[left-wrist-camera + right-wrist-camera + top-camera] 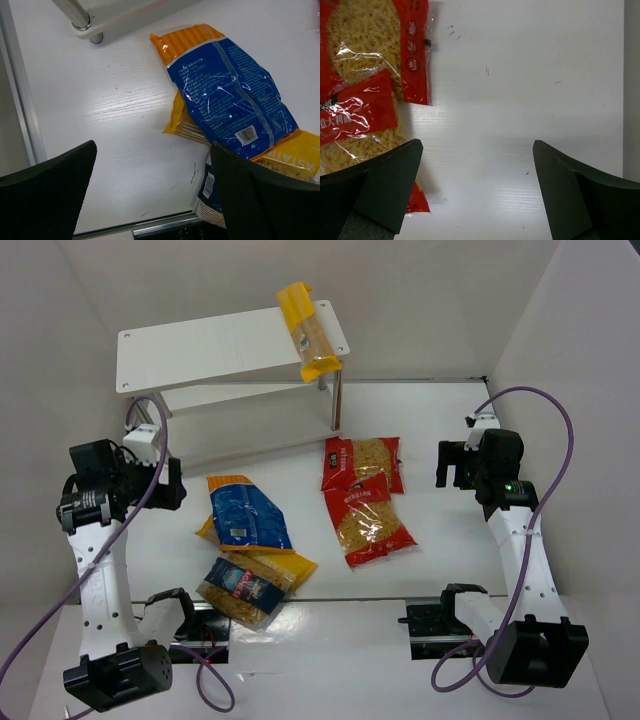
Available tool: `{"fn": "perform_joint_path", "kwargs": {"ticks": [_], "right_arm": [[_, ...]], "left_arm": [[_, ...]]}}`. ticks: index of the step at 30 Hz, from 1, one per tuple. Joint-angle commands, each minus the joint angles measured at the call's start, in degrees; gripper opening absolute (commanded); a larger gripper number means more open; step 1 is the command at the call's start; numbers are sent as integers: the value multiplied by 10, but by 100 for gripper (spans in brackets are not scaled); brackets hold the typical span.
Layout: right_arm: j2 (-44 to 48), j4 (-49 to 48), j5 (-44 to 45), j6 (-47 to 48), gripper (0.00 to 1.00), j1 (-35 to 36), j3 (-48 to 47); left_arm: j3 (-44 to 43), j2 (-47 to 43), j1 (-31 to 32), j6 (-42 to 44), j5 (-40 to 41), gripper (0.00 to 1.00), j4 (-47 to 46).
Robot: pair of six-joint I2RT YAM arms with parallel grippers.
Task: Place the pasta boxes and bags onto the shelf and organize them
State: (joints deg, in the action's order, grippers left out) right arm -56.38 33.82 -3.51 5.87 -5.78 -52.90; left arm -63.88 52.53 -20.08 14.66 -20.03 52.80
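Pasta bags lie loose on the bench (450, 560), with one yellow spaghetti pack (306, 332) up on the shelf (215, 345).

The shelf stands at the far-left corner, and the spaghetti pack lies across the right end of its top board, overhanging the front edge. Two red bags (365, 490) overlap mid-bench, just beside the shelf's right legs. Toward the near-left, the blue yellow-edged bag (245, 512) lies over a second yellow pack (290, 562), with the clear blue-labelled bag (240, 588) against its near side. The left gripper (168, 485), by the left edge, and the right gripper (448, 462), by the right edge, both have fingers spread wide, holding nothing.
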Motion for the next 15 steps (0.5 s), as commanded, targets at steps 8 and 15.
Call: {"fn": "perform_joint_path", "kwargs": {"ticks": [8, 15], "right_arm": [[12, -21, -12, 7, 100, -5, 1], [17, -21, -18, 13, 100, -5, 1]], "left_arm": [[-20, 16, 7, 35, -19, 100, 13], [-35, 21, 12, 53, -19, 100, 25]]}}
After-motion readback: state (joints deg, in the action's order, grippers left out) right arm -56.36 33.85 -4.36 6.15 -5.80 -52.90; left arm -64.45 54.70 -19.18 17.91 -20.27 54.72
